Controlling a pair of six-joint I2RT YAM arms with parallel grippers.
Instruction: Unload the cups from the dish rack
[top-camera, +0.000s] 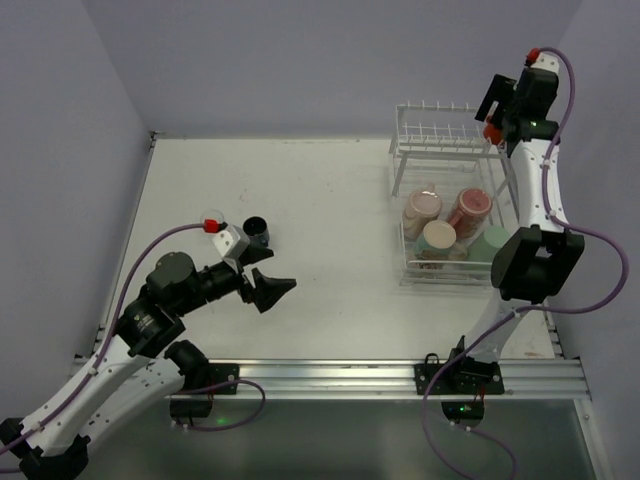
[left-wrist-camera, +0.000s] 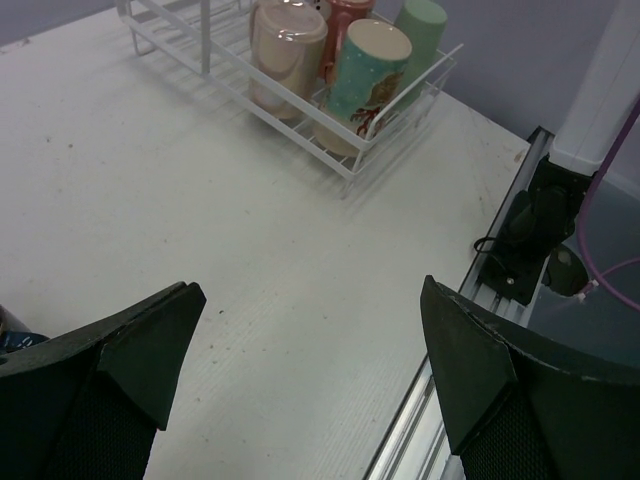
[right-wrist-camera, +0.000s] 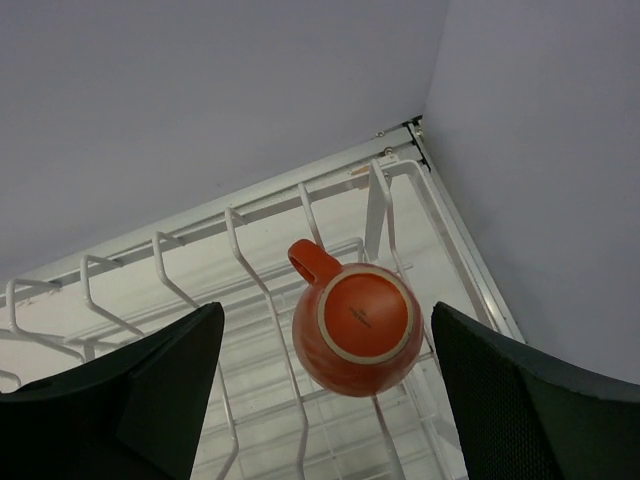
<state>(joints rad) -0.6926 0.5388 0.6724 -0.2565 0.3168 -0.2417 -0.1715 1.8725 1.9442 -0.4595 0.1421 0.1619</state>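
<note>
The white wire dish rack (top-camera: 404, 152) stands at the back right. A small orange-red cup (right-wrist-camera: 355, 330) hangs upside down on an upper-shelf prong. My right gripper (right-wrist-camera: 325, 318) is open above it, fingers either side and apart from it; it also shows in the top view (top-camera: 492, 108). The lower basket holds a pale pink cup (top-camera: 422, 207), a red-pink cup (top-camera: 470, 205), a teal patterned cup with a cream base (top-camera: 437, 238) and a light green cup (top-camera: 489, 244). A small dark blue cup (top-camera: 257, 230) stands on the table by my left wrist. My left gripper (top-camera: 272, 287) is open and empty over bare table (left-wrist-camera: 310, 350).
The rack's lower basket (left-wrist-camera: 352, 165) shows far ahead in the left wrist view. A metal rail (top-camera: 400, 378) runs along the table's near edge. Purple walls close in the back and both sides, and the right arm's base (top-camera: 470, 375) stands just in front of the rack.
</note>
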